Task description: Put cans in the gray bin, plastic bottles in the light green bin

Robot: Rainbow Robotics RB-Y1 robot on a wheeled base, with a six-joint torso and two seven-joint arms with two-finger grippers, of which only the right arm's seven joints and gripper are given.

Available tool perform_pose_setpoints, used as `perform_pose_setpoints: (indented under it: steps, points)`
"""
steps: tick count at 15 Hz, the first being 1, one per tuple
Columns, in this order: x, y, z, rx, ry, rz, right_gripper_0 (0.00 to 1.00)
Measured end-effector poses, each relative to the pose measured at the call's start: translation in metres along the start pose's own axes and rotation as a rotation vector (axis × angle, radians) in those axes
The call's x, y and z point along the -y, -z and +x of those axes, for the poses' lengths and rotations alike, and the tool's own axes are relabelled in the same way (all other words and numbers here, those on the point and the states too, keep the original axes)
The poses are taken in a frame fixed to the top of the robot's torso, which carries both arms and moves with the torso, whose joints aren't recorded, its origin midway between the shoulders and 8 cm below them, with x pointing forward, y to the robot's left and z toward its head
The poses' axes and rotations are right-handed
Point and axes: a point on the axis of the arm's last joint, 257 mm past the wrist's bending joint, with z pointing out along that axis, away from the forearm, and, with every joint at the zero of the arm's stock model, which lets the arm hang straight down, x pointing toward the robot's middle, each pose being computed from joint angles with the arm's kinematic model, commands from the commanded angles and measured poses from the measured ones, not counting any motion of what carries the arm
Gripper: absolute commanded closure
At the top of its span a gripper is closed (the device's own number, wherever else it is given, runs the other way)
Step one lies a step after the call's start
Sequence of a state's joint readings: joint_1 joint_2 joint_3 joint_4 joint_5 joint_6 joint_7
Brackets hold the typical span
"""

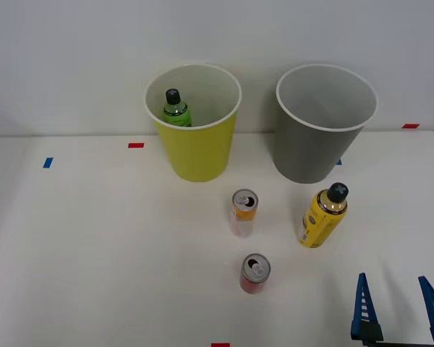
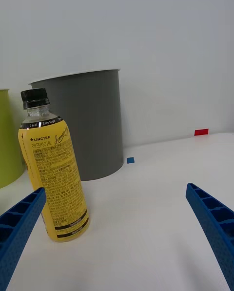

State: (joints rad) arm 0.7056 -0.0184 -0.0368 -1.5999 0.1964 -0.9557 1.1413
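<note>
Standing on a smooth white worktop [image 1: 94, 253] against a plain pale wall [image 1: 72, 58], two tapered round bins; held above the worktop, a ribbed blue hand [image 1: 398, 307], fingers spread wide, empty.

Tabletop [image 1: 94, 253] matt white, smooth. Gray bin [image 1: 318, 155] and light green bin [image 1: 197, 152] smooth matt plastic. Yellow bottle [image 2: 53, 174]: clear plastic, glossy printed label, ribbed black cap. Two cans [image 1: 244, 213] with shiny metal tops. End effector [image 2: 117, 232] fingers [image 2: 214, 223] ribbed blue plastic.
</note>
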Motion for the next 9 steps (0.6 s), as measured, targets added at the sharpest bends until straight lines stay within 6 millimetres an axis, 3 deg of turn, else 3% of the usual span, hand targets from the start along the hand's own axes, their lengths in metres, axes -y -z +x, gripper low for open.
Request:
perform_pose_setpoints:
  steps: [9]
  points:
    - [0.0, 0.0, 0.0, 0.0, 0.0, 0.0, 0.0]
